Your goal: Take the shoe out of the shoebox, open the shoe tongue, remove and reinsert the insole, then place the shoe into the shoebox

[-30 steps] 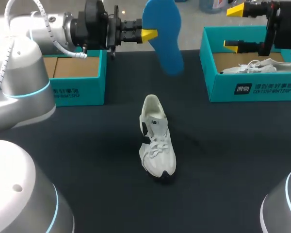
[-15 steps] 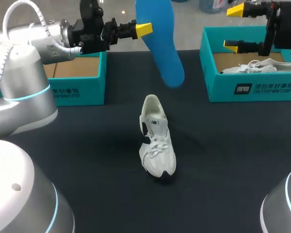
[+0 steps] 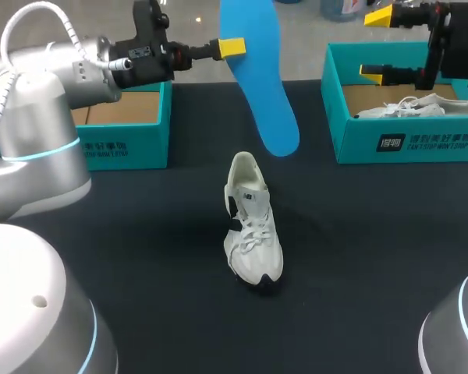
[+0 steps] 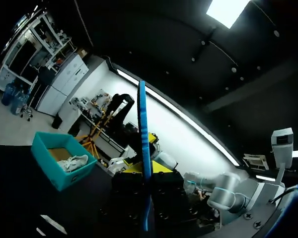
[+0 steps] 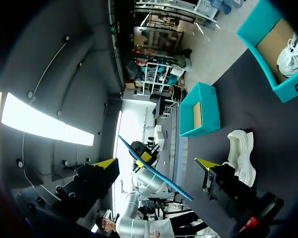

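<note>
A white sneaker (image 3: 253, 230) stands upright on the black table (image 3: 140, 257), heel toward the back. Above and behind it hangs the blue insole (image 3: 261, 86), with my left gripper (image 3: 232, 48) shut on its upper edge. In the left wrist view the insole (image 4: 143, 148) shows edge-on between the fingers. My right gripper (image 3: 377, 44) stands open over the right teal shoebox (image 3: 405, 144), nothing between its fingers. The right wrist view shows that gripper (image 5: 156, 163) wide open, with the sneaker (image 5: 241, 153) and the insole (image 5: 154, 171) ahead of it.
An open teal shoebox (image 3: 121, 117) stands at the back left, its cardboard floor bare. The right shoebox holds another white shoe (image 3: 409, 107). Black table lies bare in front of and beside the sneaker.
My left arm has turned its wrist and drawn slightly left. The insole has swung more upright, its lower end now a bit lower and closer to the sneaker. The right arm has not moved.
</note>
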{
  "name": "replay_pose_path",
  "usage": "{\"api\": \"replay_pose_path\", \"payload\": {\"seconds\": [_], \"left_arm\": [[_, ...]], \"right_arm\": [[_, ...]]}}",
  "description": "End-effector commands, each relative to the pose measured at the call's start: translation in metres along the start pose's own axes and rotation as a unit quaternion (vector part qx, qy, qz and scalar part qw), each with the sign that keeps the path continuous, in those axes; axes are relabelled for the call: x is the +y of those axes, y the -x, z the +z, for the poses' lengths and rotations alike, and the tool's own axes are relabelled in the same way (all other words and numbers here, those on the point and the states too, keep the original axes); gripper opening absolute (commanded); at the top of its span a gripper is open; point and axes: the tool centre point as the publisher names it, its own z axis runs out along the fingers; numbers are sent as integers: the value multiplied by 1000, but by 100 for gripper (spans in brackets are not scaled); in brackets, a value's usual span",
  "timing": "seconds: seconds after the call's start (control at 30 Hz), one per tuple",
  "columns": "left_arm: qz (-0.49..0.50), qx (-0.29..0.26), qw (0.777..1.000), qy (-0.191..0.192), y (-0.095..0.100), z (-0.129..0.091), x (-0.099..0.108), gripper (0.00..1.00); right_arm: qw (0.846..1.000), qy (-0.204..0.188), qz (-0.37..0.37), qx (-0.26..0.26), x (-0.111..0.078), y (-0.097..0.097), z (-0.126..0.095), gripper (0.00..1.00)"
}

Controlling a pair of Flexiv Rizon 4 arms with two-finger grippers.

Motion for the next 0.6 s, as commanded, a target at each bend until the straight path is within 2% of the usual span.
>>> {"api": "replay_pose_path", "payload": {"seconds": [0.03, 0.3, 0.33, 0.6], "left_arm": [[-216, 20, 975, 40, -2, -7, 1, 0], [-290, 41, 953, 78, 1, -11, 2, 0], [-294, 46, 952, 67, 1, -11, 2, 0], [-294, 46, 952, 67, 1, -11, 2, 0]], "right_arm": [[1000, 0, 0, -1, 1, 0, 2, 100], [1000, 0, 0, -1, 1, 0, 2, 100], [1000, 0, 0, -1, 1, 0, 2, 100], [1000, 0, 0, -1, 1, 0, 2, 100]]}}
